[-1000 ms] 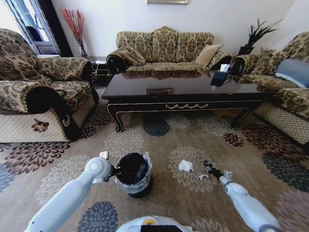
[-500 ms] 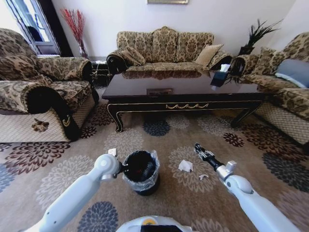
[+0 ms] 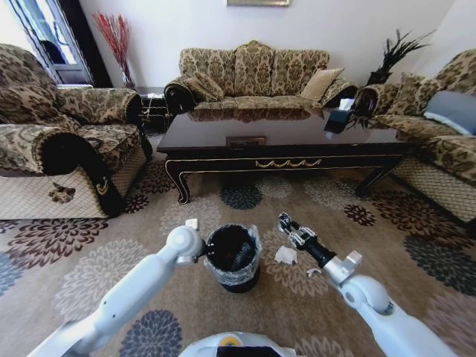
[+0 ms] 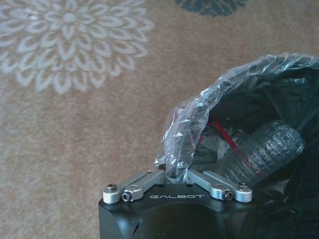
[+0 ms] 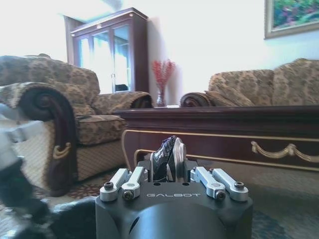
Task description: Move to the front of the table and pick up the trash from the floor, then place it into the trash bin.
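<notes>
The left tool (image 4: 175,175) was clamped on the liner at the rim of the trash bin (image 3: 232,277). Inside the bin lay the crushed bottle (image 4: 259,154) — that much looked done. Just right of the bin, the right tool (image 3: 285,221) hung with fingers partly open, holding something dark. Beside it the paper wad (image 3: 285,255) lay on the carpet — not yet binned. Beyond stood the coffee table (image 3: 282,141).

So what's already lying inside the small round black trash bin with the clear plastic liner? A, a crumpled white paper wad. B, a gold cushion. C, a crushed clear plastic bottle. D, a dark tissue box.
C: the left wrist view looks into the small round black trash bin and shows a crushed clear plastic bottle inside, while the crumpled white paper wad lies on the carpet beside it.
</notes>
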Available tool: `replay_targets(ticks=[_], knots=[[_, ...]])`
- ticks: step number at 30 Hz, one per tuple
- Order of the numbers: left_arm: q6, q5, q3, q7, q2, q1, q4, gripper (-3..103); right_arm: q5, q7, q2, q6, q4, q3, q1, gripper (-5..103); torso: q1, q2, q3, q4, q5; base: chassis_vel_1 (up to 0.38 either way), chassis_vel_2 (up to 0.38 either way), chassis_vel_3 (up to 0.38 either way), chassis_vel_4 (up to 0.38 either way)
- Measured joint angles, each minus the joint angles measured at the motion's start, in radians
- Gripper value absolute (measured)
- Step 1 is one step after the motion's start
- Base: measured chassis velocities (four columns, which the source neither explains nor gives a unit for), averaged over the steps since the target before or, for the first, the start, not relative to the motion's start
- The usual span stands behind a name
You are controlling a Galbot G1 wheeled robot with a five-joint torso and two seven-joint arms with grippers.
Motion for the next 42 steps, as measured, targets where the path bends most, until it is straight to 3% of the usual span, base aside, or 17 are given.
replay_targets(ticks=[6,15,33,35,41,42], knots=[[-0.006,0.002,0.080,-0.017,-0.069,-0.076,0.060,0,-0.077,-0.014,0.022,0.021,0.047,-0.015,-0.062,31,0.000,0.000,0.000,0.0000,0.0002,0.000,0.000,0.000,0.000],[-0.015,-0.005,0.164,-0.037,-0.153,-0.155,0.112,0,-0.101,-0.021,0.036,0.027,0.063,-0.017,-0.098,31,0.000,0.000,0.000,0.0000,0.0001,0.000,0.000,0.000,0.000],[-0.014,-0.012,0.176,-0.038,-0.134,-0.162,0.109,0,-0.117,-0.029,0.049,0.033,0.050,-0.026,-0.111,28,0.000,0.000,0.000,0.0001,0.0001,0.000,0.000,0.000,0.000],[-0.014,-0.013,0.175,-0.038,-0.133,-0.162,0.108,0,-0.118,-0.030,0.050,0.033,0.050,-0.026,-0.115,33,0.000,0.000,0.000,0.0001,0.0001,0.000,0.000,0.000,0.000],[-0.013,-0.013,0.170,-0.038,-0.131,-0.153,0.105,0,-0.120,-0.061,0.050,0.032,0.054,-0.019,-0.126,60,0.000,0.000,0.000,0.0000,0.0000,0.000,0.000,0.000,0.000],[-0.013,-0.013,0.169,-0.038,-0.130,-0.153,0.105,0,-0.120,-0.061,0.050,0.032,0.054,-0.019,-0.126,60,0.000,0.000,0.000,0.0000,0.0000,0.000,0.000,0.000,0.000]])
